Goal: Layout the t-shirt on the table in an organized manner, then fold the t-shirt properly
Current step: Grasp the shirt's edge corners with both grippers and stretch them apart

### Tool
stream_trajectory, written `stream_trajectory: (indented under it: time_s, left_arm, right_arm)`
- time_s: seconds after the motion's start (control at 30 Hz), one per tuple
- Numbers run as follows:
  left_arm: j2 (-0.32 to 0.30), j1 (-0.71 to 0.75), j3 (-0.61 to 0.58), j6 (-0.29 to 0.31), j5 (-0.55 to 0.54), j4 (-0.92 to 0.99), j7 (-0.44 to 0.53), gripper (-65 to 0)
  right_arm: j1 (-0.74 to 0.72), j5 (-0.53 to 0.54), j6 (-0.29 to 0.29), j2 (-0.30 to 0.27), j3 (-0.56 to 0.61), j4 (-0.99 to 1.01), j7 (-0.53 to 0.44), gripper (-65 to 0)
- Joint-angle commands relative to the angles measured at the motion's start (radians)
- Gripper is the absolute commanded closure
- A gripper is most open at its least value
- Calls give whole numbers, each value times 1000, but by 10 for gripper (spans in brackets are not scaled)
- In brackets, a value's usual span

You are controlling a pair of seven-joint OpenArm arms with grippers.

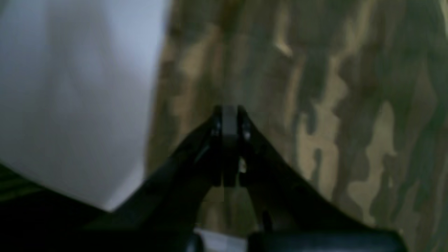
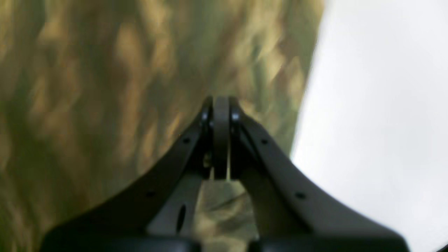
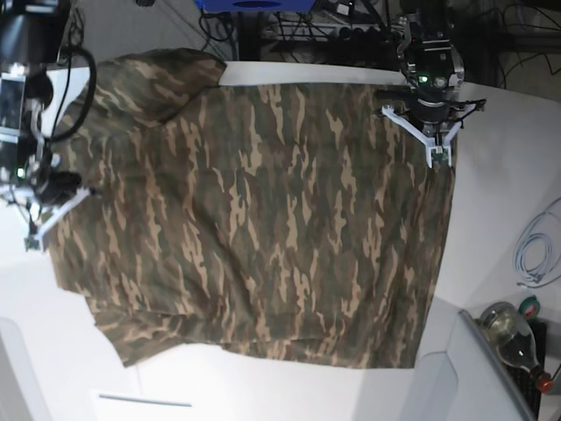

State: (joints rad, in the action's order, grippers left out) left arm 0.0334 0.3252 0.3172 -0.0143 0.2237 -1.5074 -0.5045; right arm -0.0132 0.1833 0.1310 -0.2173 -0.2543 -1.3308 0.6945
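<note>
The camouflage t-shirt [image 3: 263, 219] lies spread over most of the white table [image 3: 491, 219], with some wrinkles and a sleeve bunched at the far left. My left gripper [image 3: 436, 160] is at the shirt's right edge. In the left wrist view its jaws [image 1: 229, 110] are shut, tips down on the cloth [image 1: 315, 105] beside bare table [image 1: 70, 87]. My right gripper [image 3: 33, 239] is at the shirt's left edge. It is shut too [image 2: 221, 101], against blurred cloth [image 2: 105, 105] next to white table [image 2: 378, 105]. Whether either pinches fabric is hidden.
A glass bottle [image 3: 508, 329] and a coiled white cable [image 3: 535, 250] lie off the table's right side. A grey panel [image 3: 473, 377] stands at the bottom right. Dark cables and equipment [image 3: 333, 26] crowd the back edge.
</note>
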Motion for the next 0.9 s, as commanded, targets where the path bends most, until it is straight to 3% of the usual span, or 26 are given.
stream_trajectory:
  time_s: [0.0, 0.13, 0.23, 0.33, 0.53, 0.73, 0.87]
  left_arm:
    - [-7, 2, 4, -9, 36, -11, 46, 0]
    - [-8, 4, 4, -9, 112, 29, 97, 0]
    - [-36, -7, 6, -9, 127, 67, 105, 0]
    - [-43, -41, 4, -9, 127, 121, 103, 0]
    - [-68, -88, 4, -9, 128, 178, 103, 0]
    - [-68, -116, 4, -9, 128, 159, 99, 0]
    - [-65, -80, 10, -9, 122, 46, 96, 0]
  right_arm:
    - [-64, 2, 0, -20, 0, 55, -49, 0]
    - [-184, 2, 0, -64, 59, 325, -103, 0]
    - [-181, 2, -11, -72, 86, 386, -106, 0]
    - [-107, 2, -90, -72, 85, 339, -106, 0]
    - [48, 5, -167, -67, 83, 187, -83, 0]
    - [80, 5, -153, -43, 57, 89, -144, 0]
    - [131, 6, -152, -47, 51, -94, -157, 0]
